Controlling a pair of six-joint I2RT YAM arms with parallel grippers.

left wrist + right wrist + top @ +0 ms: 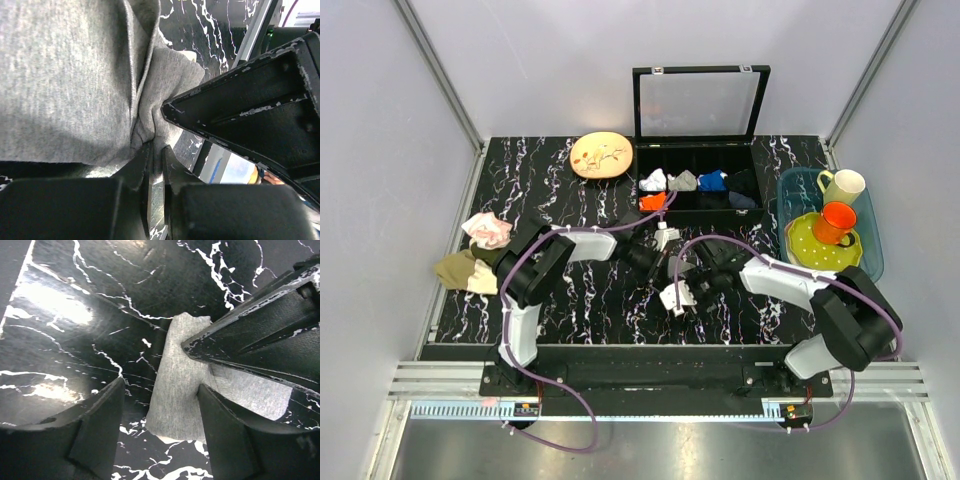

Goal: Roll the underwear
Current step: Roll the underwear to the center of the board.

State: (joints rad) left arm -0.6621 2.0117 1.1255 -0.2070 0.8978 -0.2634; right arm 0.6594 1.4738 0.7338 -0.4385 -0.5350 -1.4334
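Arms from both sides meet at the middle of a black tabletop veined with white (590, 300) in the overhead view, the left gripper (650, 262) and the right gripper (705, 268) close together and facing each other; the cloth between them is mostly hidden under their bodies here, with a small grey patch showing. Behind them stands a black compartment box (710, 216) with its lid raised and small rolled cloths in its cells, a cream oval plate (601, 156) to its left, and a translucent blue tub (873, 245) at the right holding cups and a yellow-green plate. A crumpled pink-and-white cloth (487, 230) and olive-green and tan cloths (460, 270) lie near the left edge. In the left wrist view, the underwear (65, 80), a plain mid-grey soft knit garment, fills the upper left, bunched into folds. The left gripper (156, 150) has its fingers drawn nearly together on a gathered fold of that cloth, while one black finger of the other arm presses its tip into the fabric from the right. In the right wrist view, the underwear (175, 385) lies flat on the table as a narrow folded strip. The right gripper (161, 387) stands spread wide, one finger on each side of the strip, and a finger of the left gripper reaches onto the cloth from the right.
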